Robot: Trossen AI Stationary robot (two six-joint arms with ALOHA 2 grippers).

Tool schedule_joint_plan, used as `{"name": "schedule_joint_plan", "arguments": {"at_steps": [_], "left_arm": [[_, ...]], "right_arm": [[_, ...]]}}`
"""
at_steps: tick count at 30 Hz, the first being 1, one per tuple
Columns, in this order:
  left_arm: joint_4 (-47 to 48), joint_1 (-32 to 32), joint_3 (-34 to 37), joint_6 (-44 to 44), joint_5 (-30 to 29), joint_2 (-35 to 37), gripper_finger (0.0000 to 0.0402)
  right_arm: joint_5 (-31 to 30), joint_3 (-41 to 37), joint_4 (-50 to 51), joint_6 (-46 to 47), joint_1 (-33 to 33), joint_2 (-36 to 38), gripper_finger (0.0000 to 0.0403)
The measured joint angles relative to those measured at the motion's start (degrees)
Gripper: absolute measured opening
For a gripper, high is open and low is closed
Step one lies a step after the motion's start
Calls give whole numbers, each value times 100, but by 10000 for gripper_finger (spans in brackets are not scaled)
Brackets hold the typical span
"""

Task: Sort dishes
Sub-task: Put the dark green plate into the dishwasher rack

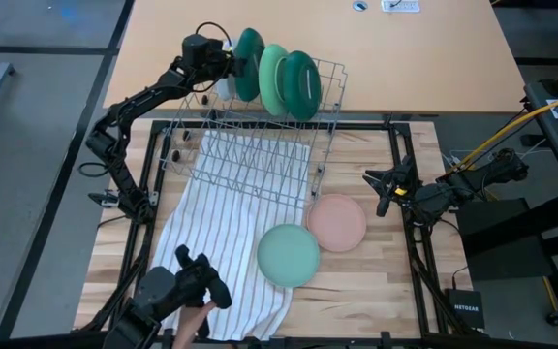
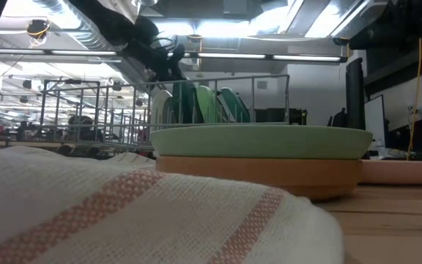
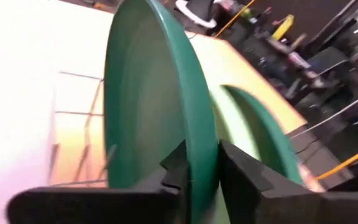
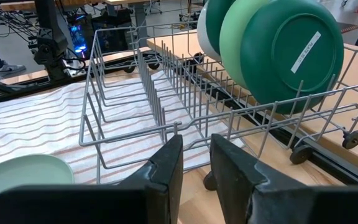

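Note:
Several plates stand on edge at the far end of the grey wire rack (image 1: pixel 250 160): a dark green plate (image 1: pixel 250 53), a light green one (image 1: pixel 274 78), another dark green one (image 1: pixel 301 85) and a pale one (image 4: pixel 201 28). My left gripper (image 1: pixel 229 66) is at the first dark green plate (image 3: pixel 148 106), shut on its rim. A pale mint plate (image 1: pixel 289 255) lies on a brown plate (image 2: pixel 258 172) on the table, with a pink plate (image 1: pixel 337 221) beside it. My right gripper (image 1: pixel 381 189) waits open at the table's right side, holding nothing. My left gripper has the dark green plate's rim (image 3: pixel 204 155) between its two fingers, one finger (image 3: pixel 176 171) on each face. It comes nearly level from the table's left side. The plate stands upright on edge in the rack, next to the light green plate (image 3: pixel 253 130).
A white striped cloth (image 1: pixel 211 242) lies under the rack and runs to the near edge. A dark device (image 1: pixel 192 286) is held over it at the near left, with a person's hand (image 1: pixel 197 320) by it. The rack's near rows (image 4: pixel 135 106) hold no plates.

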State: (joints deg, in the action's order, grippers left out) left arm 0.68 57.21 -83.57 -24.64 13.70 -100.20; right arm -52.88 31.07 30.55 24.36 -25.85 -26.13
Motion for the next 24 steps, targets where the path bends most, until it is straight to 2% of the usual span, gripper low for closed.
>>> {"name": "schedule_joint_plan", "arguments": {"at_steps": [8, 17, 24], "left_arm": [[238, -8, 0, 385, -274, -3, 109], [1032, -6, -11, 1205, -259, 11, 113], [1026, -6, -11, 1630, -314, 13, 114]], "right_arm": [[0, 0, 0, 2, -1, 1, 85], [0, 0, 0, 2, 0, 2, 85], [0, 0, 0, 2, 0, 2, 85]]}}
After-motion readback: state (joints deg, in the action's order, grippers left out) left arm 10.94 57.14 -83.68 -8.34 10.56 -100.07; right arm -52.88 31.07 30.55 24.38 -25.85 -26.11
